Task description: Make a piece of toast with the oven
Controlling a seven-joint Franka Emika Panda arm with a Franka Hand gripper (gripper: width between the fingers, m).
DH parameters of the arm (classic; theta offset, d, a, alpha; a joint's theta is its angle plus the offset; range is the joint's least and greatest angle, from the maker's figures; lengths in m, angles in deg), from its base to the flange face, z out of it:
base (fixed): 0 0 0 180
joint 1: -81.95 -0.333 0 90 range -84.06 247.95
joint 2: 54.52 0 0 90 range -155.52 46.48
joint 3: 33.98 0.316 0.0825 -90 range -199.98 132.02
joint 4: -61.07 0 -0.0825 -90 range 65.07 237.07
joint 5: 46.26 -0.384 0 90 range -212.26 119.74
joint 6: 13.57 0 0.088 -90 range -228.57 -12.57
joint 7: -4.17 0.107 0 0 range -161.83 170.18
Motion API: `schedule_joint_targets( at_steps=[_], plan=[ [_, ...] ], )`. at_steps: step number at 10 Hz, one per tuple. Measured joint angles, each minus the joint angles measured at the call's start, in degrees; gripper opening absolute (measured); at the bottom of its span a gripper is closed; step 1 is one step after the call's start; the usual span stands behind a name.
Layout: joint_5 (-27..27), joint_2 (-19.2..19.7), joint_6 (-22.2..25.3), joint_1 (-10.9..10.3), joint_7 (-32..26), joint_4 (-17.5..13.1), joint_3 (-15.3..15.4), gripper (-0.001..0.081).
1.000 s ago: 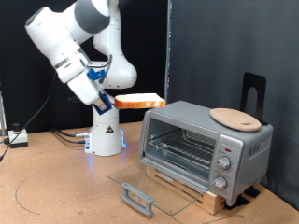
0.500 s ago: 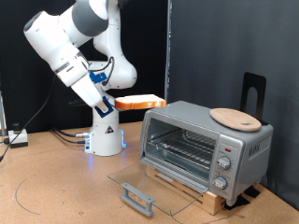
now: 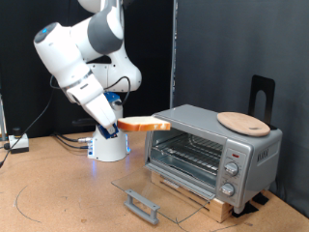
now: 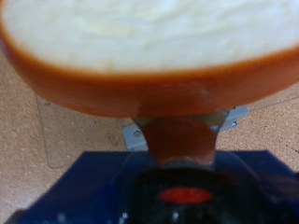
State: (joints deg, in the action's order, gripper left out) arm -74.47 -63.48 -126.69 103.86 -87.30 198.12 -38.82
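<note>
The piece of toast hangs flat in the air at the exterior view's middle, just left of the oven's upper corner, with my gripper shut on the black handle of the spatula that carries it. In the wrist view the toast fills the upper half of the frame, pale face and orange-brown crust, and the blue fingers show below it. The silver-grey oven stands at the exterior view's right on a wooden base. Its glass door lies folded down and open, showing the wire rack inside.
A round tan wooden plate rests on top of the oven. A black stand rises behind it. The arm's white base sits left of the oven, with cables trailing toward the exterior view's left.
The arm has lowered, bringing the toast down just off the oven's upper left corner. The grip is unchanged.
</note>
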Motion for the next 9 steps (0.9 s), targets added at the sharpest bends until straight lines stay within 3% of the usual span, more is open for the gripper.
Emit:
schedule_joint_targets(
  at_steps=[3, 6, 9],
  plan=[
    [0.0, 3.1, -2.6, -0.3, -1.4, -0.3, 1.9, 0.0417],
    [0.8, 3.0, -9.7, -1.5, -2.5, 2.3, 4.9, 0.0417],
    [0.5, 2.1, -12.2, -2.9, -2.3, 5.0, 7.6, 0.0417]
  ],
)
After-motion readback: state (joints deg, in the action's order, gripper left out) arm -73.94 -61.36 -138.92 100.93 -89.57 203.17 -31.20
